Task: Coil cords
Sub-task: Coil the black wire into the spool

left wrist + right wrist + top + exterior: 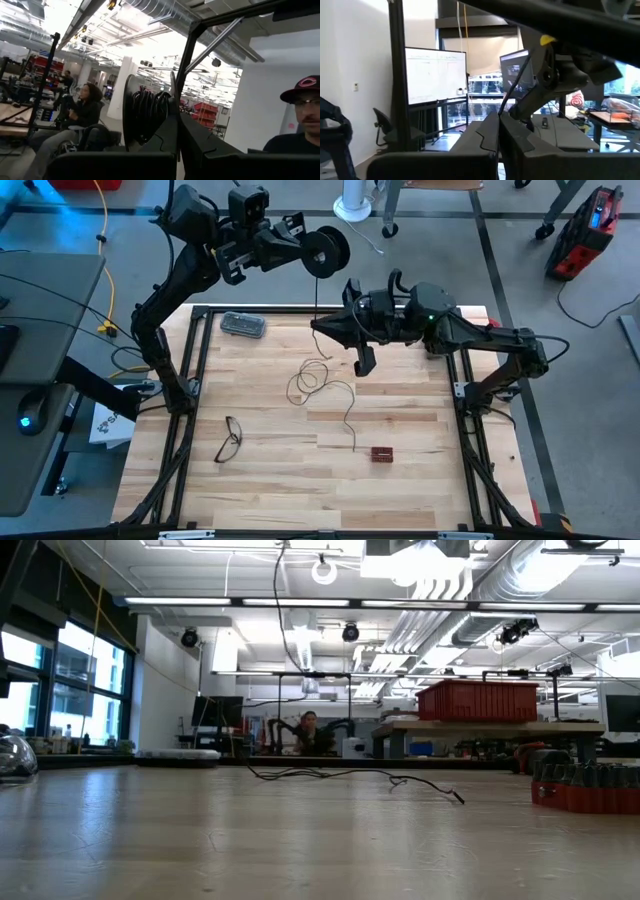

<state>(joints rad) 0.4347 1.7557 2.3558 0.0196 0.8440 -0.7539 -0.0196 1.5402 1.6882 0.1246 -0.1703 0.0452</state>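
Observation:
The cord is one thin dark wire. It is partly wound on a small round black reel [328, 250], which is held high over the table's far edge in my left gripper [308, 252]. From the reel the wire drops to my right gripper [317, 325], which is shut on it above the far middle of the table. Below that the wire falls to slack loops [310, 377] on the wood, and its free end [353, 448] lies nearer the front. The low view shows these loops [350, 775] lying flat. My left gripper pinches the reel by one flange edge [173, 107] between its two shut fingers. The reel stands on edge past the fingertips, clear of the table, with its wound wire [150, 110] showing. My right gripper pinches a single strand of the wire [501, 114] between its shut fingertips. The fingers lie roughly level, pointing toward the table's left. The strand rises from them toward the reel and hangs slack below them to the table.
Black-framed eyeglasses [228, 440] lie at the near left. A small red-brown block [382, 453] sits by the wire's free end, and a grey case [243, 325] at the far left. A yellow cable [105, 280] runs over the floor. People sit beyond the table.

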